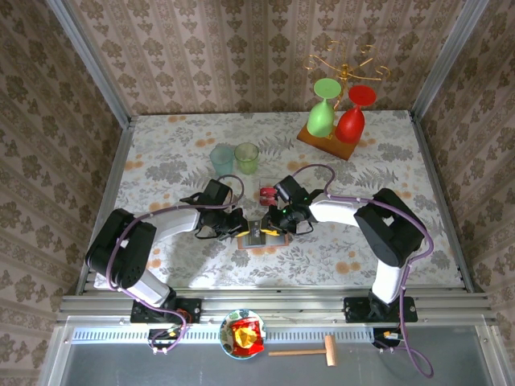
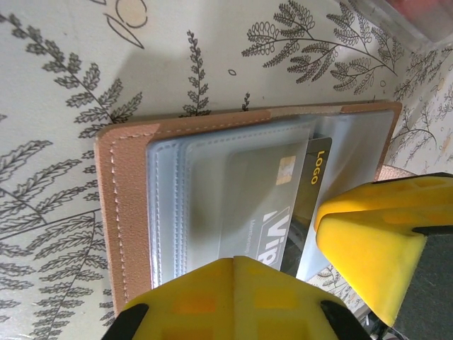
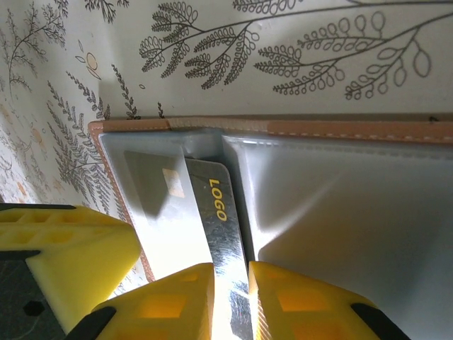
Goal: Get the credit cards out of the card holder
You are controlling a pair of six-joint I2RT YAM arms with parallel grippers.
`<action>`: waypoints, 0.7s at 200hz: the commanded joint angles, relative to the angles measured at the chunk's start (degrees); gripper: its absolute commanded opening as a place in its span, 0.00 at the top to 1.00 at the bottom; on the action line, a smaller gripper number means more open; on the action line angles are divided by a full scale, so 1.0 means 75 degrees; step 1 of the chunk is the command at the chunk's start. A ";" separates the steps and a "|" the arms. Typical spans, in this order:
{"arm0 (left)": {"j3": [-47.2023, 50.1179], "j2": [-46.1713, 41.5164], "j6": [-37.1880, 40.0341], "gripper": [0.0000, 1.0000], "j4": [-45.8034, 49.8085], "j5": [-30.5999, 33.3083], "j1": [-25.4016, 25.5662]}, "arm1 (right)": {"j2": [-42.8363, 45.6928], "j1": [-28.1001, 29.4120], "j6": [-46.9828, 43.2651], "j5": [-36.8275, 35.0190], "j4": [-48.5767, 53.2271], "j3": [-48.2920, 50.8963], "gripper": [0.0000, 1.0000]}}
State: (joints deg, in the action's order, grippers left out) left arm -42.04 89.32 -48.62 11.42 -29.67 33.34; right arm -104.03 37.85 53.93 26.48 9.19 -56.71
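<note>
- Tan-brown leather card holder (image 2: 117,212) open flat on the fern-printed bench (image 2: 56,85), between both tools.
- Right tool (image 3: 230,290) part open around the dark "LOGO" credit card (image 3: 216,205); card's long axis from pocket toward 6 o'clock, straight into the tool.
- Left tool (image 2: 233,283) shut, tips on holder, seemingly pinning it.
- Right wrist: the fingers still apart; top: left tool at holder's 9 o'clock, right at 3.

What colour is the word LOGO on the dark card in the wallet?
Yellow, on the dark glossy plastic card; clearest in the right wrist view.
</note>
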 commanded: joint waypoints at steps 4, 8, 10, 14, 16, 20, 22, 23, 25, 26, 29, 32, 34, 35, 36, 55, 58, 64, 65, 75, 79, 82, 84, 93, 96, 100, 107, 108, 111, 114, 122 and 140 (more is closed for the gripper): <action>0.0041 0.0200 0.0237 0.97 0.0241 0.0068 0.0008 | -0.0203 -0.0030 -0.0020 0.0254 -0.0158 0.0137 0.80; 0.0039 0.0230 0.0245 0.97 0.0234 0.0066 0.0007 | -0.0201 -0.0030 0.0004 0.0265 -0.0182 0.0149 0.80; 0.0039 0.0243 0.0256 0.97 0.0232 0.0066 0.0007 | -0.0203 -0.0036 0.0010 0.0275 -0.0197 0.0153 0.80; 0.0033 0.0261 0.0260 0.97 0.0234 0.0054 0.0007 | -0.0204 -0.0032 0.0003 0.0278 -0.0204 0.0155 0.80; 0.0029 0.0280 0.0269 0.97 0.0232 0.0054 0.0004 | -0.0207 -0.0031 0.0004 0.0278 -0.0205 0.0161 0.80; 0.0028 0.0309 0.0278 0.97 0.0235 0.0046 0.0007 | -0.0211 -0.0033 0.0004 0.0278 -0.0209 0.0157 0.80; 0.0019 0.0318 0.0282 0.97 0.0235 0.0052 0.0007 | -0.0214 -0.0031 0.0004 0.0284 -0.0212 0.0155 0.80; 0.0017 0.0322 0.0283 0.97 0.0229 0.0047 0.0007 | -0.0215 -0.0031 0.0004 0.0281 -0.0215 0.0161 0.80; 0.0016 0.0333 0.0292 0.97 0.0234 0.0037 0.0002 | -0.0215 -0.0031 0.0004 0.0287 -0.0214 0.0162 0.80; 0.0016 0.0341 0.0294 0.97 0.0234 0.0034 0.0004 | -0.0210 -0.0030 0.0004 0.0294 -0.0210 0.0164 0.80; 0.0019 0.0362 0.0295 0.97 0.0235 0.0031 0.0007 | -0.0206 -0.0036 0.0004 0.0308 -0.0202 0.0163 0.80; 0.0006 0.0371 0.0295 0.97 0.0235 0.0029 0.0007 | -0.0206 -0.0031 0.0000 0.0292 -0.0198 0.0163 0.80; 0.0004 0.0384 0.0304 0.97 0.0235 0.0018 0.0007 | -0.0204 -0.0031 0.0003 0.0290 -0.0195 0.0166 0.80; 0.0004 0.0384 0.0300 0.97 0.0235 0.0018 0.0007 | -0.0204 -0.0031 0.0004 0.0290 -0.0201 0.0166 0.80; 0.0004 0.0395 0.0303 0.97 0.0229 0.0013 0.0007 | -0.0204 -0.0030 0.0004 0.0290 -0.0203 0.0160 0.80; 0.0005 0.0445 0.0307 0.97 0.0212 -0.0022 0.0004 | -0.0231 -0.0039 -0.0009 0.0339 -0.0197 0.0161 0.80; 0.0004 0.0452 0.0307 0.97 0.0196 -0.0028 0.0007 | -0.0247 -0.0036 -0.0007 0.0354 -0.0200 0.0157 0.80; 0.0004 0.0466 0.0307 0.97 0.0200 -0.0018 0.0007 | -0.0256 -0.0031 -0.0007 0.0374 -0.0215 0.0161 0.80; 0.0004 0.0466 0.0313 0.97 0.0200 -0.0017 0.0007 | -0.0259 -0.0031 -0.0007 0.0373 -0.0222 0.0164 0.80; 0.0004 0.0477 0.0319 0.97 0.0200 -0.0031 0.0004 | -0.0265 -0.0031 0.0015 0.0435 -0.0313 0.0197 0.80; 0.0004 0.0472 0.0319 0.97 0.0201 -0.0040 0.0007 | -0.0272 -0.0039 0.0032 0.0456 -0.0334 0.0201 0.80; 0.0010 0.0480 0.0319 0.97 0.0203 -0.0040 0.0003 | -0.0267 -0.0042 0.0039 0.0466 -0.0352 0.0196 0.80; 0.0005 0.0469 0.0313 0.97 0.0201 -0.0040 0.0006 | -0.0272 -0.0042 0.0039 0.0466 -0.0363 0.0200 0.80; 0.0016 0.0473 0.0307 0.98 0.0210 -0.0050 0.0007 | -0.0281 -0.0036 0.0062 0.0482 -0.0409 0.0219 0.81; 0.0016 0.0468 0.0307 0.98 0.0203 -0.0038 0.0007 | -0.0281 -0.0041 0.0073 0.0478 -0.0425 0.0230 0.81; 0.0020 0.0466 0.0307 0.98 0.0211 -0.0033 0.0007 | -0.0277 -0.0036 0.0075 0.0477 -0.0439 0.0225 0.82; 0.0016 0.0466 0.0307 0.98 0.0205 -0.0038 0.0007 | -0.0257 -0.0042 0.0085 0.0473 -0.0462 0.0256 0.82; 0.0016 0.0466 0.0307 0.98 0.0208 -0.0039 0.0007 | -0.0254 -0.0042 0.0086 0.0463 -0.0463 0.0258 0.83; 0.0016 0.0466 0.0307 0.98 0.0202 -0.0030 0.0007 | -0.0251 -0.0042 0.0086 0.0455 -0.0469 0.0257 0.83; 0.0016 0.0466 0.0307 0.98 0.0219 -0.0037 0.0006 | -0.0252 -0.0047 0.0081 0.0452 -0.0466 0.0264 0.83; 0.0016 0.0451 0.0307 0.97 0.0220 -0.0038 0.0007 | -0.0238 -0.0042 0.0091 0.0425 -0.0452 0.0281 0.84; 0.0004 0.0431 0.0319 0.97 0.0245 -0.0027 0.0002 | -0.0192 -0.0048 0.0070 0.0392 -0.0452 0.0307 0.86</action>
State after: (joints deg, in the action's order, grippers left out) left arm -42.06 91.29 -47.72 11.07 -30.35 33.34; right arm -104.97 37.63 54.19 28.80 6.55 -55.37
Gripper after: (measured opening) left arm 0.049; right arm 0.150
